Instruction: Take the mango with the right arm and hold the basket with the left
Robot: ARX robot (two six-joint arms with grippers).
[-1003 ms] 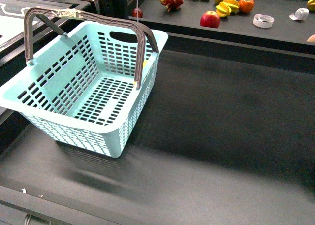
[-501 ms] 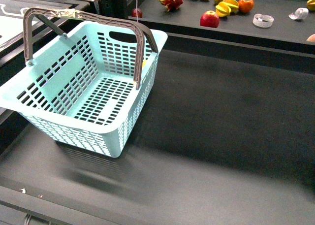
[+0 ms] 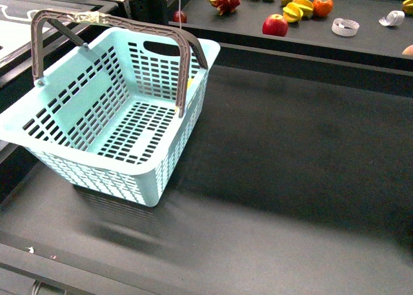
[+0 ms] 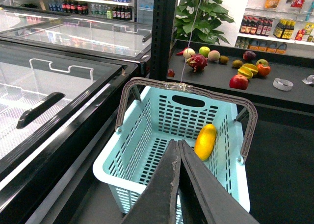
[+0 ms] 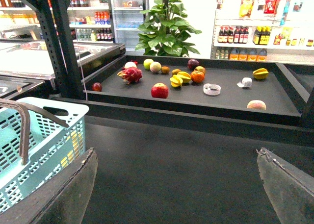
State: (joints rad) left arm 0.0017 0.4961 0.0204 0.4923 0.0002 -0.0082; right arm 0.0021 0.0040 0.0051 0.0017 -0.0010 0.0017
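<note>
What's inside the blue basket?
A yellow-orange mango lies inside the basket, leaning against one slotted side wall. In the front view that wall hides it, with only a yellow sliver showing. The left gripper covers part of the floor, so anything there is hidden.

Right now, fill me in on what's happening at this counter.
Nothing is being held at the moment. The turquoise basket sits on the dark counter with both handles up, and the mango lies inside it against one side wall. The left end effector hovers short of the basket with its fingers closed together, gripping nothing. The right end effector is wide open over bare counter, beside the basket. Other fruit, including a red apple, sits on the shelf behind.
</note>
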